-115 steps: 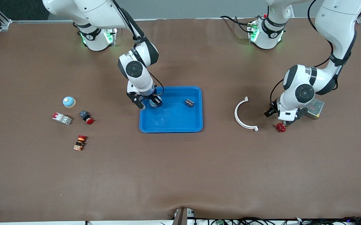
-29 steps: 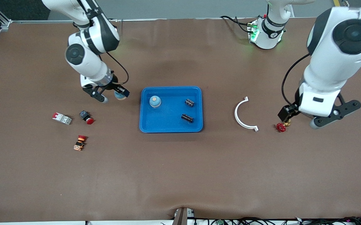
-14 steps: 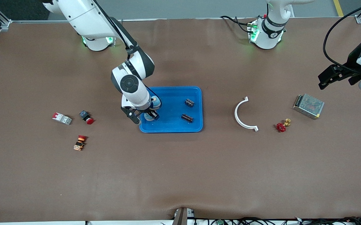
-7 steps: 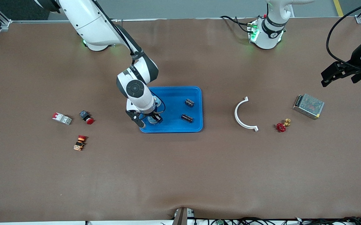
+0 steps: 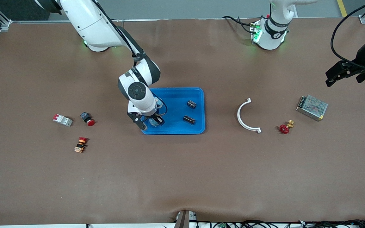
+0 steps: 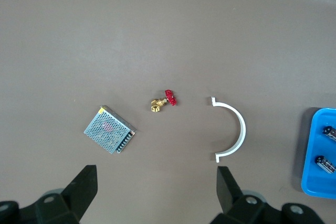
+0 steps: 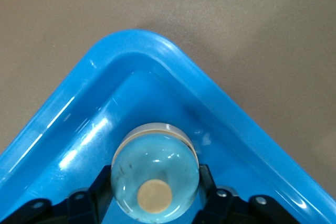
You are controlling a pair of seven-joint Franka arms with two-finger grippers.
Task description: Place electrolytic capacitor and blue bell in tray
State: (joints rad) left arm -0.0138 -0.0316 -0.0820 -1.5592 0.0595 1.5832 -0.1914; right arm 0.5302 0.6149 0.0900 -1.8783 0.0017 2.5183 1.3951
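Note:
The blue tray (image 5: 201, 109) lies mid-table. My right gripper (image 5: 151, 122) is low in the tray corner nearest the front camera on the right arm's side. Its fingers (image 7: 207, 182) press both sides of a blue bell (image 7: 155, 174), a pale blue dome with a tan button, which sits low on the tray floor (image 7: 105, 124). A second blue bell (image 5: 159, 103) peeks out beside my right wrist. Two black electrolytic capacitors (image 5: 191, 104) (image 5: 189, 119) lie in the tray toward the left arm's end. My left gripper (image 5: 351, 79) waits high and open over that end, holding nothing.
A white curved piece (image 5: 245, 115), a red valve (image 5: 284, 128) and a metal mesh box (image 5: 312, 107) lie toward the left arm's end. A red-and-white breaker (image 5: 63, 120), a red push button (image 5: 87, 118) and an orange-red button (image 5: 80, 144) lie toward the right arm's end.
My right gripper brought the bell over the tray rim and sank with it into the corner. The left arm has risen high.

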